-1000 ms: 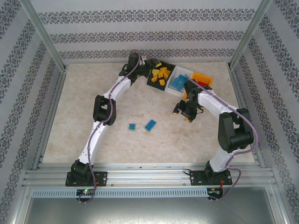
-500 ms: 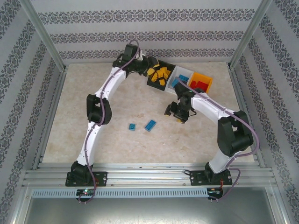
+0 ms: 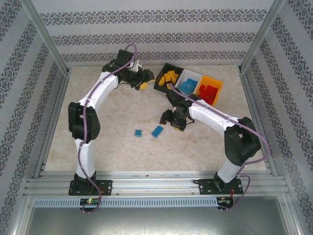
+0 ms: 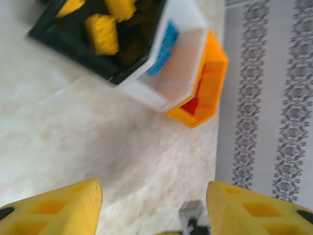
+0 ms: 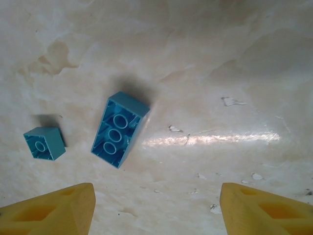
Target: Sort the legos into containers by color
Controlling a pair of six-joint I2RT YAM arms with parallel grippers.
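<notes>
Step in hand: pickup of loose blues. Right gripper (image 5: 156, 196) hovers above table (image 5: 220, 73), jaws apart, empty. Next move calls for descent astride long blue brick (image 5: 119, 129), then carry to white bin (image 4: 181, 58). Left gripper (image 4: 154, 196) apart, empty, near bins. Counts: two loose bricks, long one plus small blue brick (image 5: 44, 143) beside it. Three bins: black bin (image 4: 73, 46) holds yellow bricks (image 4: 102, 33), orange bin (image 4: 215, 73) red bricks (image 4: 192, 104). Contents uncountable.
</notes>
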